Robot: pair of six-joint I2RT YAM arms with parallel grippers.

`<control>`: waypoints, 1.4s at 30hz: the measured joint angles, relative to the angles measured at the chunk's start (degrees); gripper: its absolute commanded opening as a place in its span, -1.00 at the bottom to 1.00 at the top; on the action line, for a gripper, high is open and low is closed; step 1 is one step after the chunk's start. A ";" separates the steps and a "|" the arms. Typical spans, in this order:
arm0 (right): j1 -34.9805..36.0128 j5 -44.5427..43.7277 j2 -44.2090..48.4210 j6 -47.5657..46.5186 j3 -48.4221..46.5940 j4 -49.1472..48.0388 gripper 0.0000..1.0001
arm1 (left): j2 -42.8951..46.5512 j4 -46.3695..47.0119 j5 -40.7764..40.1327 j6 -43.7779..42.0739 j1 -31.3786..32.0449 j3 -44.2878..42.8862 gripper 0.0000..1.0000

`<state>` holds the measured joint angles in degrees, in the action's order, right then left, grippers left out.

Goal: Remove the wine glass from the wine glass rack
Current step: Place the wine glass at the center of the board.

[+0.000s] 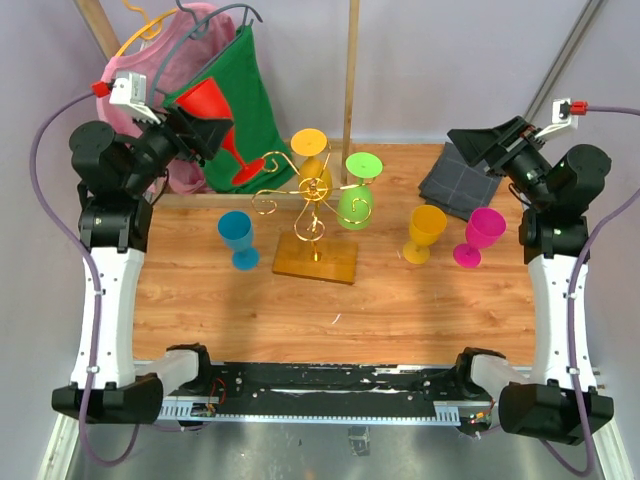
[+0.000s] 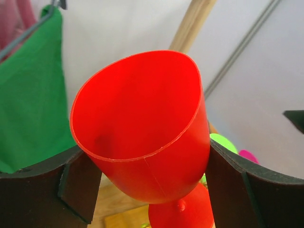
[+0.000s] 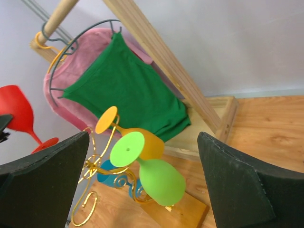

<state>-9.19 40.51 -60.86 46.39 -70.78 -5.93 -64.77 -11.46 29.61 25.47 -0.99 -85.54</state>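
Red wine glass [image 2: 142, 123] — held in left gripper [image 2: 152, 185], clear of wine glass rack [image 1: 315, 260] | right gripper [image 3: 142, 190] spread, empty

No writing, label, brand or number can be read on the red glass [image 1: 207, 100], rack [image 1: 316, 260], clothes [image 1: 252, 105] or desk [image 1: 400, 305].

On the left wrist view the red glass [image 2: 142, 142] runs out at the bottom edge: its foot is cut off and I barely see the stem. From the right wrist, the blue glass [image 3: 105, 175] sits partly hidden behind the rack [image 3: 187, 213]. The rack's base runs off the frame.
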 measured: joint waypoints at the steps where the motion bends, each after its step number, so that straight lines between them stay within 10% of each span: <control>1: -0.04 0.00 0.00 -0.63 0.02 1.25 0.97 | 0.74 -0.96 -0.90 -1.95 -0.07 0.42 0.46; 13: -1.70 0.50 0.09 -3.06 0.04 4.76 0.97 | 8.26 -4.68 -8.85 -18.82 -3.85 4.44 0.49; 24: -2.56 1.70 0.15 -2.84 1.11 4.50 0.97 | 17.49 1.92 -13.49 -31.69 -5.55 25.94 0.50; 42: -2.62 3.04 1.55 -1.38 4.28 3.28 0.97 | 23.34 25.05 -17.11 -31.50 -12.52 52.96 0.52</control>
<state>-11.81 43.55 -59.31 45.01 -66.50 -2.66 -41.43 13.58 12.49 -6.02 -13.52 -32.58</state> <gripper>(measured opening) 0.984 0.797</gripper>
